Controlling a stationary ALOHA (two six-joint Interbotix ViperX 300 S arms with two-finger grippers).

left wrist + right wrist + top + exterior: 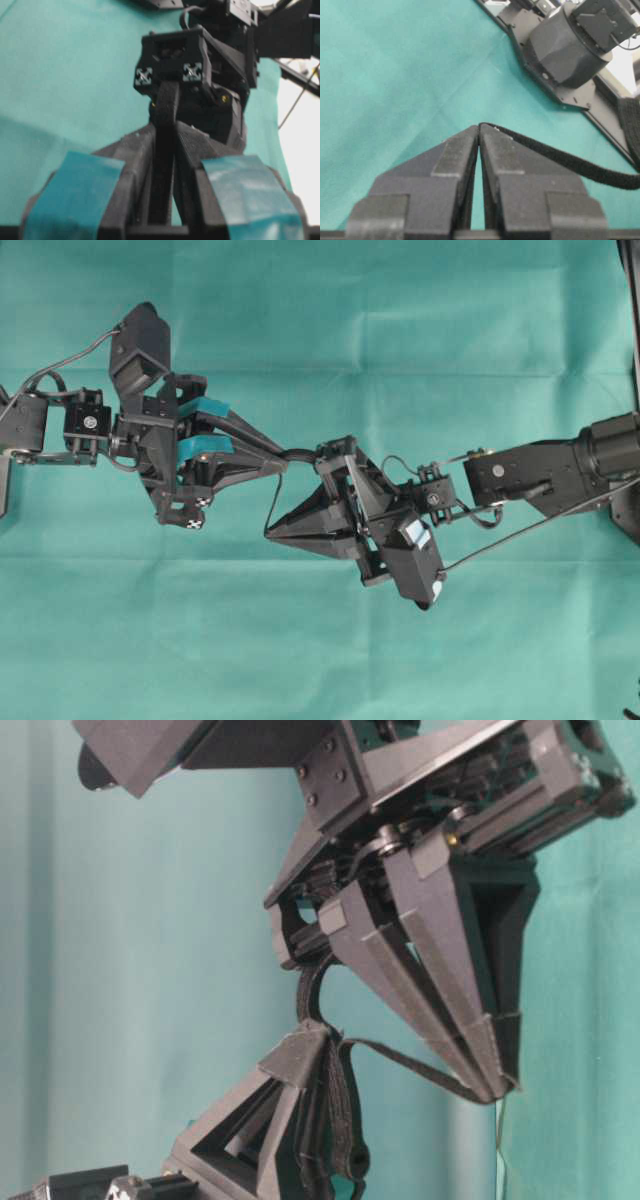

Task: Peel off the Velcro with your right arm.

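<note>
In the table-level view the left gripper (300, 1055) stands nearest, low in the frame, its black fingers rising to a point and pressed together on the Velcro (340, 1120), whose folded layers hang down along the fingers' right side in a rough loop. From that pinch one thin layer runs off to the right, sagging a little, to the tips of the right gripper (497, 1085), which comes down from above with its two plain pointed fingers squeezed onto the strip's end. Another short length of the strip curves upward from the left gripper's tips toward the body of the right arm (440, 780) overhead. The right wrist view shows the same grip close up: the right gripper's (479, 131) fingers meet at their points, and the Velcro (560, 160) leaves the pinch on the right side and stretches away to the right as a fuzzy black band above the teal cloth (395, 75). From the left wrist view, the left gripper's teal-taped fingers (75, 190) lie close on either side of the dark strip (165, 150), which stands upright between them and rises toward the other arm's hardware beyond. Seen from overhead, the left gripper (283, 466) reaches in from the left and the right gripper (270, 532) from the right, its tips lying just nearer than the left's, with a thin strand of the Velcro (274, 498) hanging between the two sets of tips, held above the cloth-covered table (320, 660).
</note>
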